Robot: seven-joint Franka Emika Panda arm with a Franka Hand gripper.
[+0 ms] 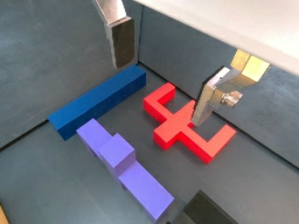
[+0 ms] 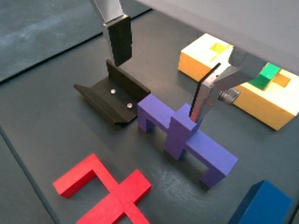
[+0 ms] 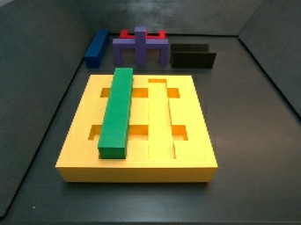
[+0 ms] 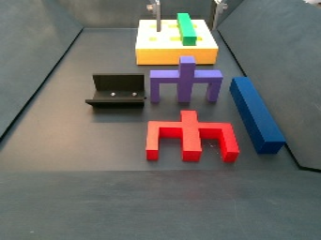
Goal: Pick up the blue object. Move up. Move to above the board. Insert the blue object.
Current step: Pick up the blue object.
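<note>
The blue object [image 1: 100,101] is a long dark-blue bar lying flat on the dark floor, beside the red piece [image 1: 181,124] and the purple block with legs [image 1: 122,162]. It also shows in both side views [image 3: 95,48] [image 4: 257,112]. The board [image 3: 141,132] is a large yellow slab with a green bar [image 3: 118,114] lying in one groove. My gripper [image 1: 167,70] hangs well above the pieces, open and empty, and touches nothing. In a wrist view [image 2: 163,68] it is over the purple block [image 2: 181,131]. Its tips just show at the edge of a side view [image 4: 186,6].
The fixture [image 2: 111,96], a dark L-shaped bracket, stands next to the purple block [image 4: 186,82]. The red piece [image 4: 189,136] lies in front of them. Grey walls enclose the floor on all sides.
</note>
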